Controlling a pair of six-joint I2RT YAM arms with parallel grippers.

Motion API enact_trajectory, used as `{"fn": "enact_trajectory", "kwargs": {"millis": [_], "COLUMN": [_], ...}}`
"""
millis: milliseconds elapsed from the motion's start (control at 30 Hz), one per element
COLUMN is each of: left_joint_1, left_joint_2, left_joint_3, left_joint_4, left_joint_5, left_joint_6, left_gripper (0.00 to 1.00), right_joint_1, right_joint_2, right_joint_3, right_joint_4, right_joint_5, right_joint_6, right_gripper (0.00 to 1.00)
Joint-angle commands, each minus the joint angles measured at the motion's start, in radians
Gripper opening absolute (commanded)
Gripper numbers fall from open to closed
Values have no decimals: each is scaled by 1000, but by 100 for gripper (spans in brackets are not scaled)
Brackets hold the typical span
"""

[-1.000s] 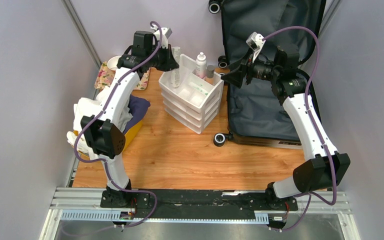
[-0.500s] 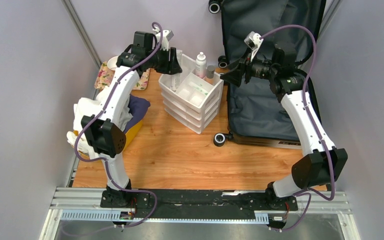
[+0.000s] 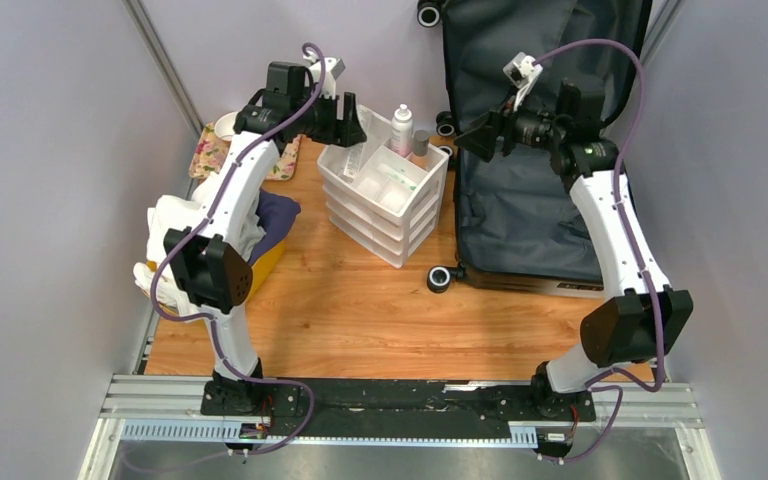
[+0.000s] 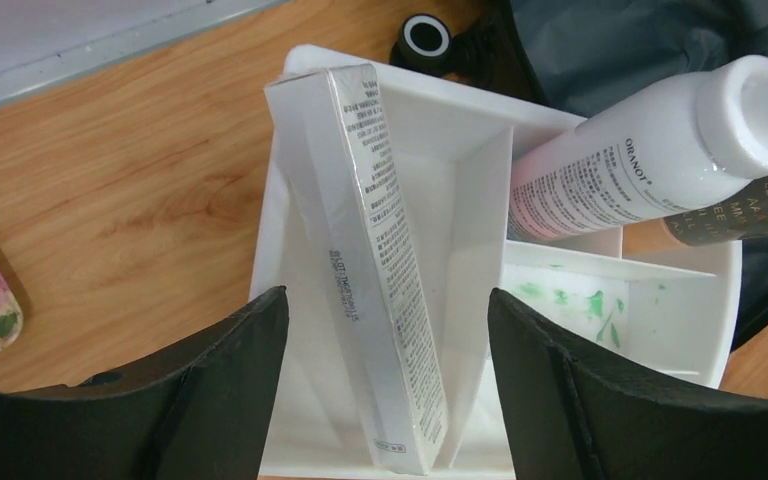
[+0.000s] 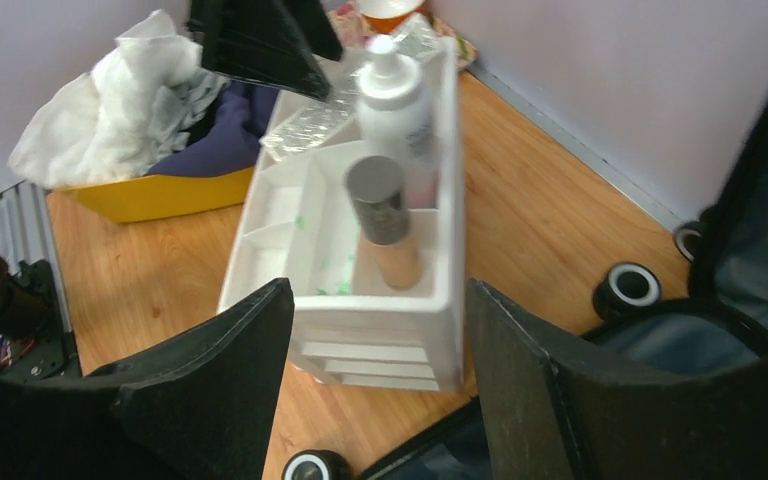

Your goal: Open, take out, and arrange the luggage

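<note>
The luggage point(image 3: 530, 210) lies open at the right, its dark grey lining up and its lid propped against the back wall. Left of it stands a white drawer organizer point(image 3: 380, 235). My left gripper point(image 3: 352, 125) hangs open over the organizer's back left compartment. In the left wrist view its fingers straddle, without touching, a clear-wrapped white box point(image 4: 370, 250) leaning in that compartment. My right gripper point(image 3: 470, 140) is open and empty, raised over the luggage's left edge and facing the organizer point(image 5: 380, 350). A white bottle point(image 5: 397, 100) and a dark-capped bottle point(image 5: 380, 220) stand in the organizer.
A yellow bin point(image 3: 265, 262) with white and dark-blue clothes sits at the left. Behind it lies a floral pouch point(image 3: 210, 155). A luggage wheel point(image 3: 441, 278) rests on the wooden table near the organizer's front corner. Walls close in on both sides.
My left gripper has opened. My right gripper has drawn back a little to the right.
</note>
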Motion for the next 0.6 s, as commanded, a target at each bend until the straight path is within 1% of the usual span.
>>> {"fn": "enact_trajectory", "kwargs": {"millis": [0, 33, 67, 100, 133, 167, 200, 233, 267, 300, 333, 367, 400, 433, 467, 500, 567], "left_joint_1": [11, 14, 17, 18, 18, 19, 19, 22, 24, 25, 27, 30, 33, 36, 39, 40, 56], "left_joint_2": [-103, -115, -126, -149, -156, -164, -178, -183, -196, -201, -206, -218, -224, -226, -227, -227, -223], "left_joint_3": [-28, -38, -48, -71, -79, -87, -103, -111, -120, -142, -156, -166, -191, -203, -212, -226, -232], "left_joint_4": [167, 190, 213, 256, 275, 290, 317, 328, 339, 359, 367, 374, 382, 384, 385, 384, 384], "left_joint_5": [5, 0, -12, -29, -44, -67, -75, -81, -96, -101, -107, -113, -113, -115, -127, -133, -133], "left_joint_6": [24, 28, 31, 40, 45, 48, 59, 63, 65, 70, 68, 68, 67, 67, 68, 64, 56], "left_gripper": [80, 81, 81, 81, 82, 82, 83, 84, 84, 85, 86, 86, 86, 87, 87, 87, 87], "right_joint_1": [-114, -119, -164, -203, -223, -243, -281, -300, -313, -336, -349, -358, -372, -379, -383, -387, -390], "right_joint_2": [65, 76, 88, 110, 122, 133, 142, 163, 174, 188, 208, 222, 231, 236, 239, 239, 246], "right_joint_3": [105, 137, 148, 158, 165, 167, 164, 159, 144, 138, 130, 103, 87, 55, 24, -44, -95], "right_joint_4": [-123, -218, -276, -339, -461, -523, -586, -705, -761, -816, -911, -951, -990, -1025, -1035, -1033, -1013], "right_joint_5": [73, 85, 103, 160, 189, 214, 255, 275, 307, 383, 421, 456, 544, 583, 626, 718, 795], "right_joint_6": [31, -9, -42, -87, -127, -227, -285, -337, -457, -506, -558, -646, -691, -724, -757, -815, -837], "right_gripper": [68, 68, 68, 68, 68, 68, 68, 68, 67, 66, 66, 65, 64, 64, 63, 62, 62]}}
